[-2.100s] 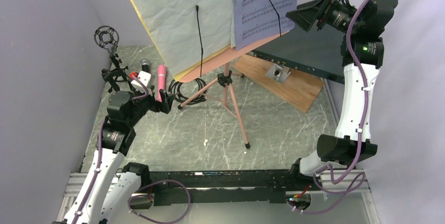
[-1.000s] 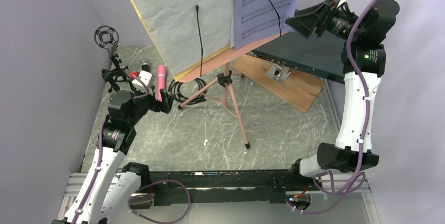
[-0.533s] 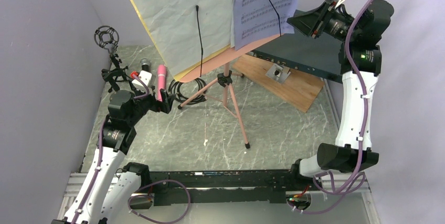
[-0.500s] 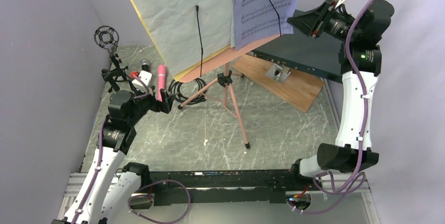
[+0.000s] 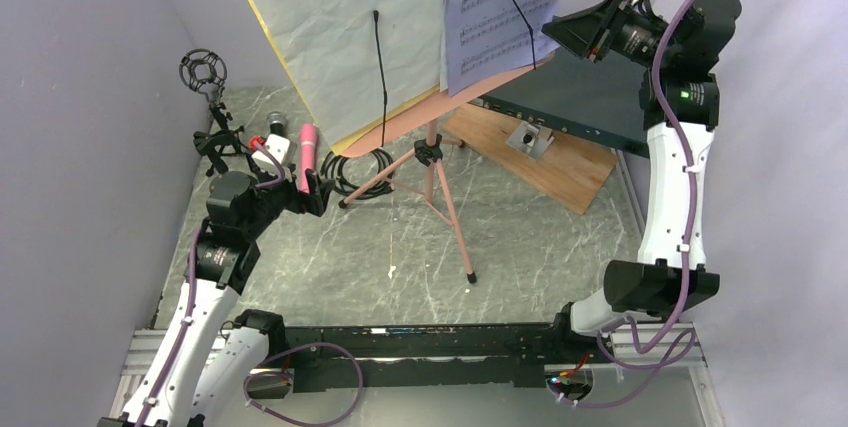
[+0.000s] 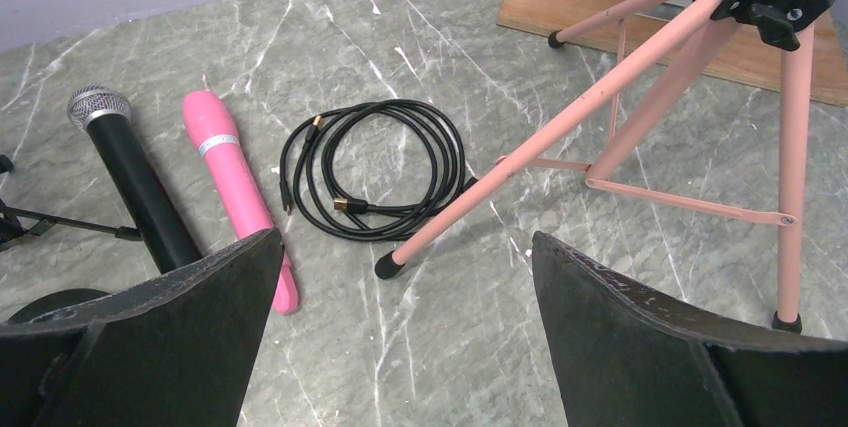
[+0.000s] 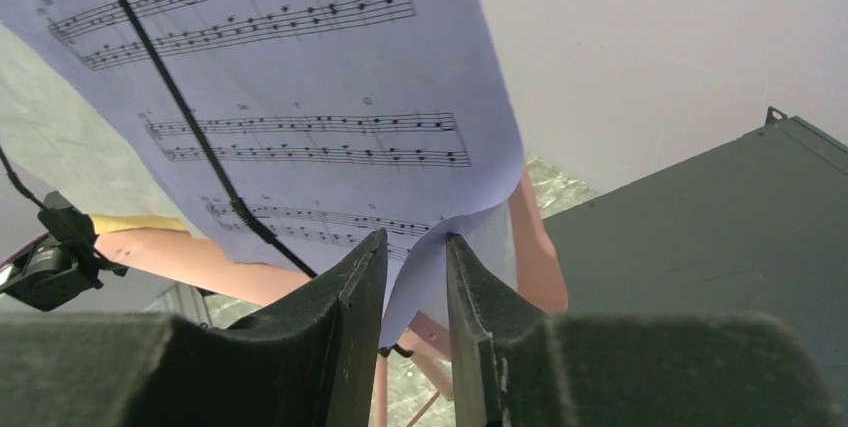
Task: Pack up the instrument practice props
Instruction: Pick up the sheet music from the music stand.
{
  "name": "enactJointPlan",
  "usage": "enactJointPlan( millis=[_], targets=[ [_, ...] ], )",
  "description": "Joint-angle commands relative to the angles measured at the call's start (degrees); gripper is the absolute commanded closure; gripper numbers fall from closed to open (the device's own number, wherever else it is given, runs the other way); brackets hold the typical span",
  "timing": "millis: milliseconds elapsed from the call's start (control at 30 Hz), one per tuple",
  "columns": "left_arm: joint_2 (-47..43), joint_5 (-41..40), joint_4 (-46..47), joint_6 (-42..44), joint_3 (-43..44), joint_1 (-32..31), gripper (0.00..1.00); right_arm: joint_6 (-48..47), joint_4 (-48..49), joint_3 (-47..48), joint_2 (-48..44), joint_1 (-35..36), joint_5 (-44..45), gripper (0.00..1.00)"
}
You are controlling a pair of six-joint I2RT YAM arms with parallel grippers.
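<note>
1. Pale lilac walls (image 5: 80, 97) close in a grey-green marbled bench (image 5: 540, 247). A dark teal rack box (image 5: 590, 97) and a wooden board (image 5: 545, 162) sit at its far right.
2. We judge the packing barely begun. The pink music desk (image 5: 400, 122) stands upright on its tripod legs (image 5: 445, 202) at mid-bench. It carries a white page (image 5: 340, 27), a yellow page (image 5: 352, 139) behind it, and a printed page (image 5: 505, 7).
3. Our right end effector (image 7: 416, 247) is raised at the printed page's lower right corner, fingers narrowed with that corner between them. Whether they truly pinch it, we cannot tell.
4. Our left end effector (image 6: 405, 242) hovers wide open and empty above the bench's far left. There the pink microphone (image 6: 238, 197) and black microphone (image 6: 135, 182) lie side by side, with a coiled black cable (image 6: 375, 167) just beside them.
5. One black mic holder (image 5: 203, 69) stands near the left wall. We see no case anywhere, so every prop remains to be packed.
</note>
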Motion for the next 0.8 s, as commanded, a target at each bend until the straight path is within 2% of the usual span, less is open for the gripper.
enactJointPlan(
  millis=[0, 133, 300, 500, 767],
  targets=[
    [0.28, 0.83, -0.43, 0.48, 1.28, 0.28, 0.01, 0.20, 1.95, 3.09, 1.10, 0.65, 0.20, 0.75],
    [0.21, 0.77, -0.46, 0.55, 1.32, 0.37, 0.01, -0.12, 2.49, 4.44, 1.35, 0.76, -0.69, 1.00],
    [0.06, 0.79, -0.48, 0.59, 1.32, 0.37, 0.01, -3.64, -1.44, 7.87, 0.63, -0.55, 1.50, 1.00],
    [-0.15, 0.89, -0.47, 0.55, 1.32, 0.37, 0.01, -2.95, -3.11, 11.49, -0.37, -6.81, 6.61, 1.00],
    [-0.56, 0.76, -0.55, 0.64, 1.30, 0.37, 0.00, -5.09, -7.36, 17.26, -0.93, -10.86, 15.99, 1.00]
  ],
)
